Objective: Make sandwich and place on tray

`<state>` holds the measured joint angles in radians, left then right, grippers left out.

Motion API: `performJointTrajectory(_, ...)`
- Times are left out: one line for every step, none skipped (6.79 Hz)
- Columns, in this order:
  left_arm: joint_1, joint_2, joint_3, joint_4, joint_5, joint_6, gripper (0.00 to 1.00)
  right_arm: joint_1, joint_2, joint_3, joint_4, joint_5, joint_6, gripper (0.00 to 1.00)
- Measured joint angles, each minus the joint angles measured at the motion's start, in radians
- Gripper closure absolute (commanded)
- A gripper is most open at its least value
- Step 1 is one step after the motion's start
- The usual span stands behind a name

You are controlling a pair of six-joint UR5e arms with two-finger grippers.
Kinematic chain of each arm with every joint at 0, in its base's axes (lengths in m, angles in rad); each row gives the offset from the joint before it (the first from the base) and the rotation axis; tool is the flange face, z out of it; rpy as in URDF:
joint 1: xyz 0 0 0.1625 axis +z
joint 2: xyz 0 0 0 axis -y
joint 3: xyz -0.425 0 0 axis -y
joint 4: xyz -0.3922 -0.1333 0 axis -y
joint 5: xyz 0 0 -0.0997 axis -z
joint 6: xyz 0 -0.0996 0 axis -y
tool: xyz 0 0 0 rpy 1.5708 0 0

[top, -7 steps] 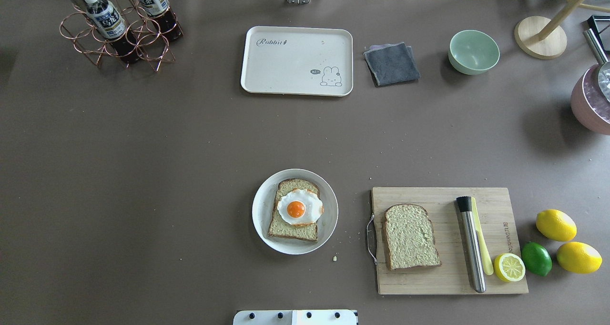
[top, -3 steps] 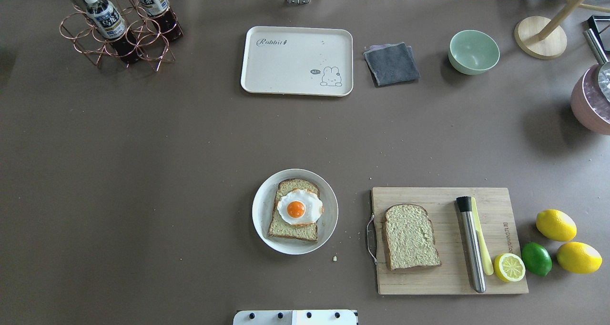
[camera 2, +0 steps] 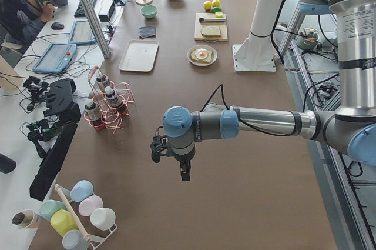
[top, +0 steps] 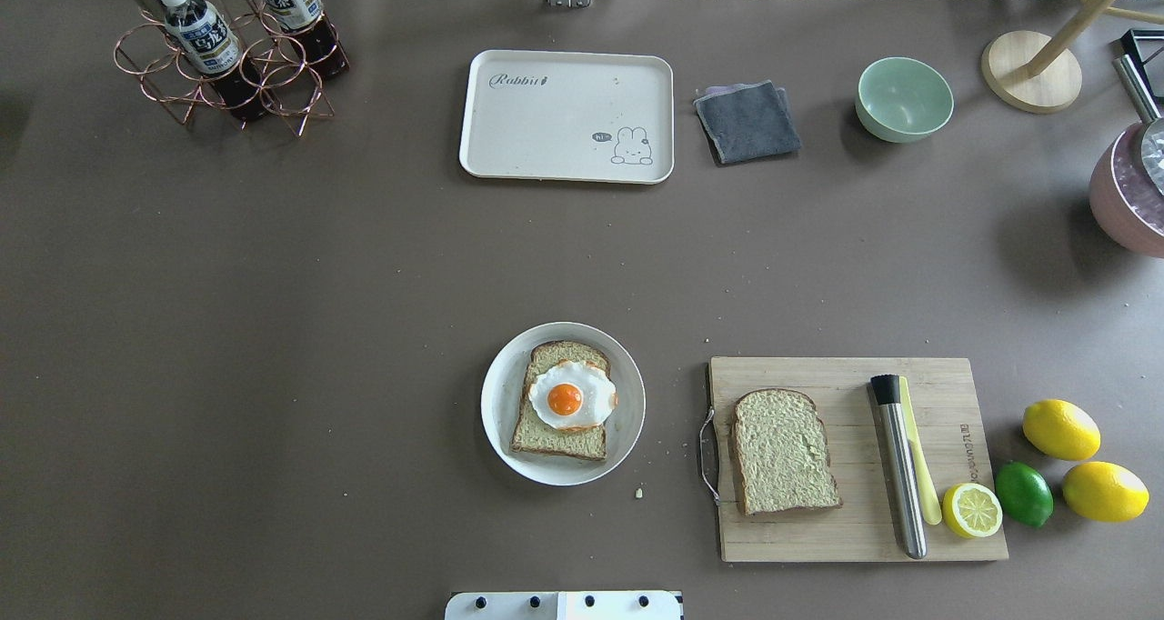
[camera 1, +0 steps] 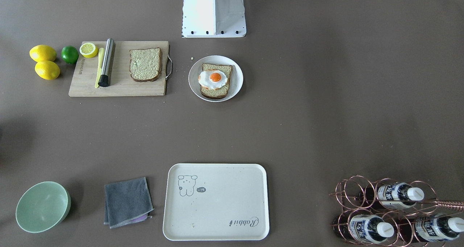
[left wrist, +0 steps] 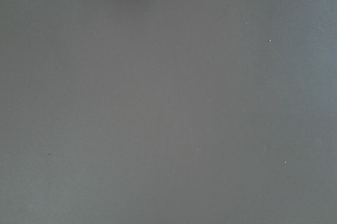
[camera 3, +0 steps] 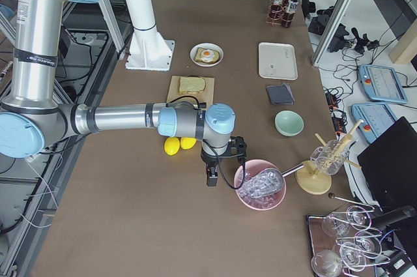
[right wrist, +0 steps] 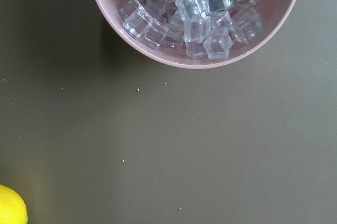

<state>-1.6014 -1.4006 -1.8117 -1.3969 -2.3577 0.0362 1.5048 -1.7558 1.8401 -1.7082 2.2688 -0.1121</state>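
One bread slice (top: 546, 438) lies on a small round white plate (top: 500, 402) with the fried egg (top: 570, 395) on top. The second slice (top: 784, 452) lies bare on the wooden cutting board (top: 855, 538). The cream tray (top: 546, 138) sits empty at the table's far side. My left gripper (camera 2: 183, 173) shows only in the exterior left view, over bare table far from the food. My right gripper (camera 3: 210, 179) shows only in the exterior right view, beside the pink bowl. I cannot tell whether either is open or shut.
A steel muddler (top: 900, 465) and a half lemon (top: 971, 509) lie on the board, a lime (top: 1023, 493) and two lemons (top: 1060, 429) by it. A grey cloth (top: 747, 122), a green bowl (top: 904, 98), a pink bowl of ice (right wrist: 195, 13) and a bottle rack (top: 227, 52) stand around the edges.
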Motion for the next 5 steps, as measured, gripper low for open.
performJointTrajectory(0.0,0.0,-0.003,0.0,0.0,-0.001,0.02,0.0,0.0,-0.001,0.001,0.003,0.0,0.0)
performJointTrajectory(0.0,0.0,-0.007,0.0,0.0,-0.002,0.02,0.0,0.0,-0.002,0.001,0.004,0.0,0.0)
performJointTrajectory(0.0,0.002,-0.013,0.001,-0.002,-0.005,0.03,0.0,-0.001,-0.001,0.001,0.007,0.0,0.0)
performJointTrajectory(0.001,0.005,-0.02,0.001,-0.004,-0.006,0.02,0.0,-0.001,0.0,0.001,0.013,0.0,0.0)
performJointTrajectory(0.002,0.007,-0.025,0.001,-0.007,-0.008,0.03,0.0,-0.001,0.001,0.001,0.02,0.0,0.0)
